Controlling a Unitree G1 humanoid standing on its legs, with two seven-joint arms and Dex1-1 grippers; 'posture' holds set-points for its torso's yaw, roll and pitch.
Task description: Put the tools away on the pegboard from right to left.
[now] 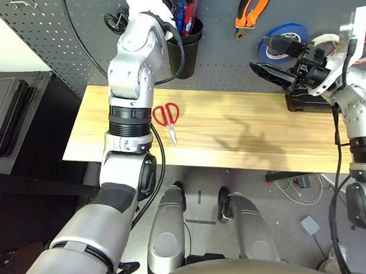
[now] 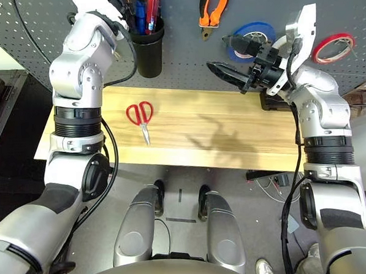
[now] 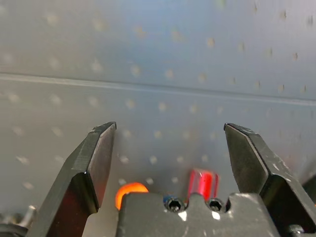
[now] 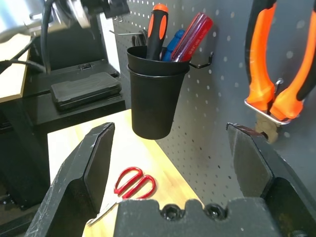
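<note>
The pegboard (image 1: pixel 222 61) rises behind the wooden table (image 1: pixel 244 134). Its black cup (image 4: pixel 158 94) holds the black-and-orange screwdriver (image 4: pixel 155 29) beside red and blue handles. The orange-and-black pliers (image 1: pixel 253 7) hang on a hook to the cup's right. Flat on the table below the cup lie the red-handled scissors (image 1: pixel 166 116). A whitish tape roll (image 1: pixel 326 39) shows partly behind my right wrist. My left gripper (image 3: pixel 170 133) is open and empty, up against the pegboard above the cup. My right gripper (image 2: pixel 234 57) hangs open and empty over the table's right side, pointing left.
Blue tape (image 2: pixel 251 35) and red tape (image 2: pixel 333 47) hang on the pegboard at the right. A black box (image 1: pixel 304 101) sits on the table under my right gripper. A black case (image 1: pixel 1 116) lies on a dark shelf to the left.
</note>
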